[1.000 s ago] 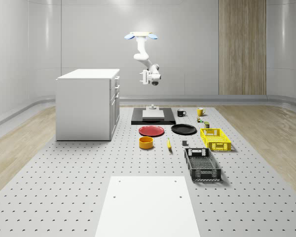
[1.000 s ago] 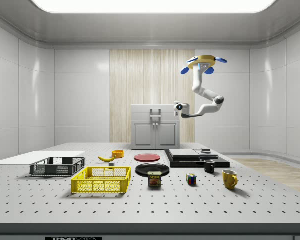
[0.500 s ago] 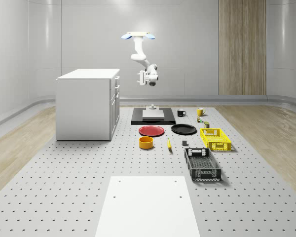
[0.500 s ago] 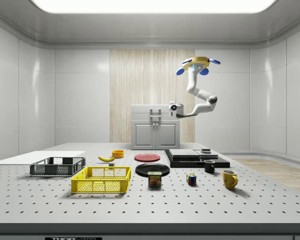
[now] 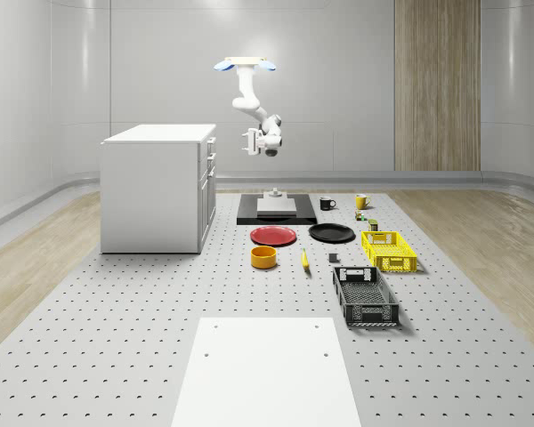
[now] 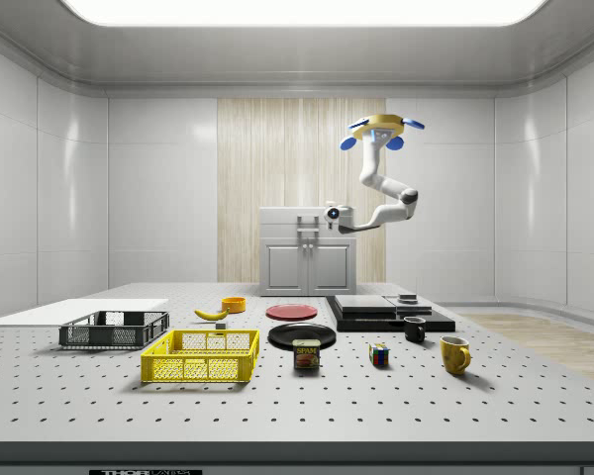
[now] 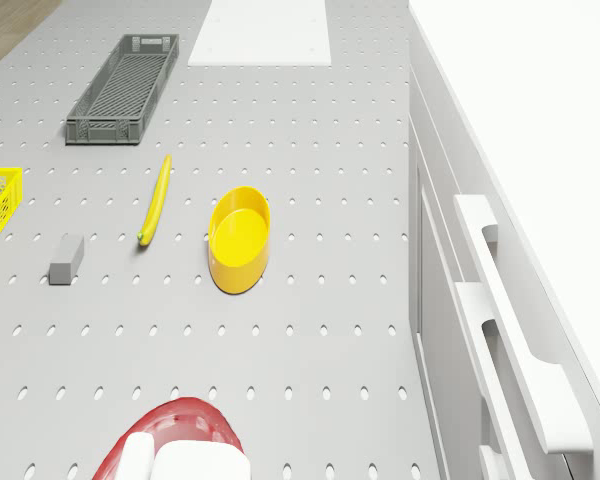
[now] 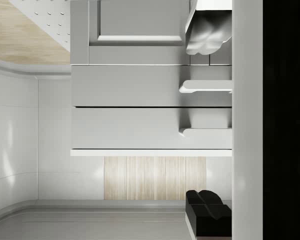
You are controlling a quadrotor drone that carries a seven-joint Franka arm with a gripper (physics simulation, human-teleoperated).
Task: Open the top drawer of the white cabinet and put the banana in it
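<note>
On the whole-scene view's left stands the cabinet (image 5: 156,187), every drawer flush. The top drawer (image 8: 130,127) and its handle (image 8: 205,131) sit square in the wrist view. Just right of it, the gripper (image 5: 247,142) hangs level with the top drawer, pointing at the cabinet's front, near but apart. Open or closed? Can't tell. Above, the drone (image 5: 246,64) hovers over the table (image 5: 116,311), between the cabinet and the black pad (image 5: 276,212). Further right and nearer the camera, a yellow bowl (image 5: 264,257). Then the banana (image 5: 304,259) flat on the table just beside it, well apart from the gripper. Right again, the dark crate (image 5: 365,296).
</note>
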